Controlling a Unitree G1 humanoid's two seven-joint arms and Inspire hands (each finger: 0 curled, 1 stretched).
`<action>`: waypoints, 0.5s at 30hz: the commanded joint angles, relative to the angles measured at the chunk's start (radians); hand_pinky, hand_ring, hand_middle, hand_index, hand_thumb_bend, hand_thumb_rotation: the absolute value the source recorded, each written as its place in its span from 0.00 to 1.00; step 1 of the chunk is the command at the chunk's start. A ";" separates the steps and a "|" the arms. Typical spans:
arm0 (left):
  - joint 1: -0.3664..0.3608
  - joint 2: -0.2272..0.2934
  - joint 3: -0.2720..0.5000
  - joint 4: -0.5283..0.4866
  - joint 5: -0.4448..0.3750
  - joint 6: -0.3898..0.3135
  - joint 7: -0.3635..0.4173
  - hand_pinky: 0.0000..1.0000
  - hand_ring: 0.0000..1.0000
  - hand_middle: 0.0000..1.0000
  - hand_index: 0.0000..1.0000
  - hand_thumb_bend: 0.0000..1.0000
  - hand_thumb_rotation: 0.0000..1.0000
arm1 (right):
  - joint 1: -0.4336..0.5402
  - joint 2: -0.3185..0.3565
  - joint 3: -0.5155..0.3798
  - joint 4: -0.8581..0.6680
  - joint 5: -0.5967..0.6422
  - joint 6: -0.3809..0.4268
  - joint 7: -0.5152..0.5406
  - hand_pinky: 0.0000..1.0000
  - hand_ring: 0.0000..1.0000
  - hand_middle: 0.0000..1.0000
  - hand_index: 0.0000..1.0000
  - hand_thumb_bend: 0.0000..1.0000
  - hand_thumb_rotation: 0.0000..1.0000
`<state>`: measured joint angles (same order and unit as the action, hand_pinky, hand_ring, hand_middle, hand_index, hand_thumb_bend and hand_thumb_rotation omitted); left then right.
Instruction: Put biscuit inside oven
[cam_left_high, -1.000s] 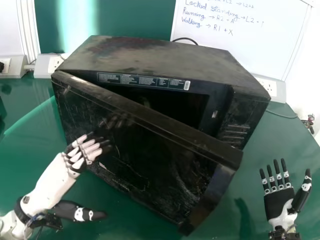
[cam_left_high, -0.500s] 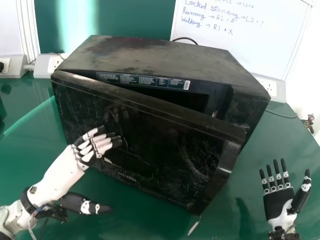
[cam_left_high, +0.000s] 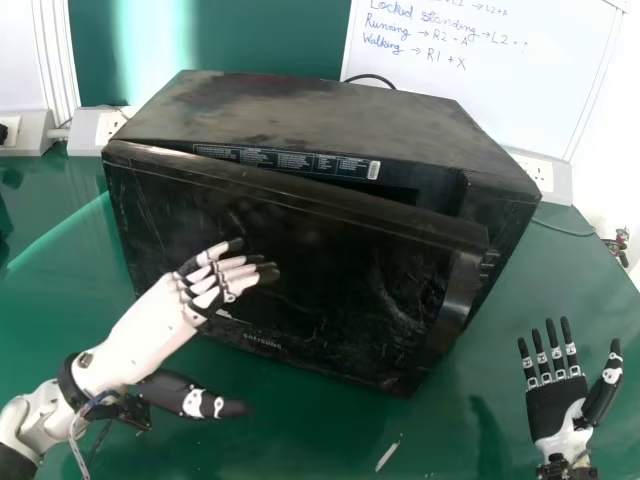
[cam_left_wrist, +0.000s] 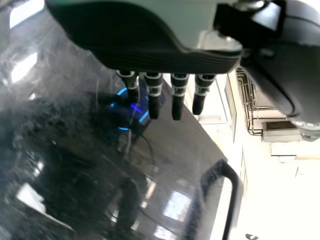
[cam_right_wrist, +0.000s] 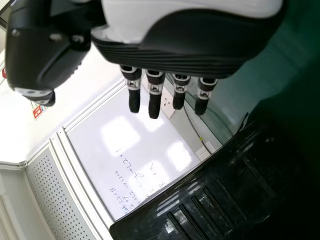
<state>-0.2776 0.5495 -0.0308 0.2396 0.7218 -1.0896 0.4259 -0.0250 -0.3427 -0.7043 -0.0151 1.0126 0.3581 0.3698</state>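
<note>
Over the last second the oven door (cam_left_high: 340, 265), in front of the left hand (cam_left_high: 205, 295), has swung closer to the oven body (cam_left_high: 300, 110). Its free edge (cam_left_high: 458, 300), off to the right of that hand, now lies farther from the robot, and the gap (cam_left_high: 400, 195) beyond the fingers has narrowed. The hand has travelled forward and rightward too, its fingers reaching farther across the door's front. To the right of its thumb, nearer the robot, a pale mark (cam_left_high: 387, 455) on the table that the door hid at first has come into sight.
</note>
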 joint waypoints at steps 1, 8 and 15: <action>-0.011 -0.005 -0.028 -0.006 -0.056 0.005 -0.047 0.88 0.94 0.96 0.99 0.94 1.00 | 0.007 0.011 -0.010 0.000 0.008 -0.007 0.000 0.99 0.92 0.93 0.96 0.81 0.82; -0.041 -0.025 -0.057 0.015 -0.145 0.003 -0.147 0.86 0.92 0.96 0.98 0.97 1.00 | 0.010 0.016 -0.008 -0.007 -0.004 -0.014 -0.010 0.94 0.91 0.91 0.94 0.81 0.83; -0.078 -0.051 -0.093 0.047 -0.239 0.004 -0.252 0.86 0.92 0.95 0.96 0.93 1.00 | 0.010 0.014 -0.009 -0.004 0.000 -0.010 -0.013 0.94 0.91 0.91 0.95 0.81 0.82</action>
<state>-0.3441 0.5047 -0.1060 0.2763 0.5041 -1.0871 0.1964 -0.0232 -0.3345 -0.7044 -0.0171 1.0103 0.3534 0.3624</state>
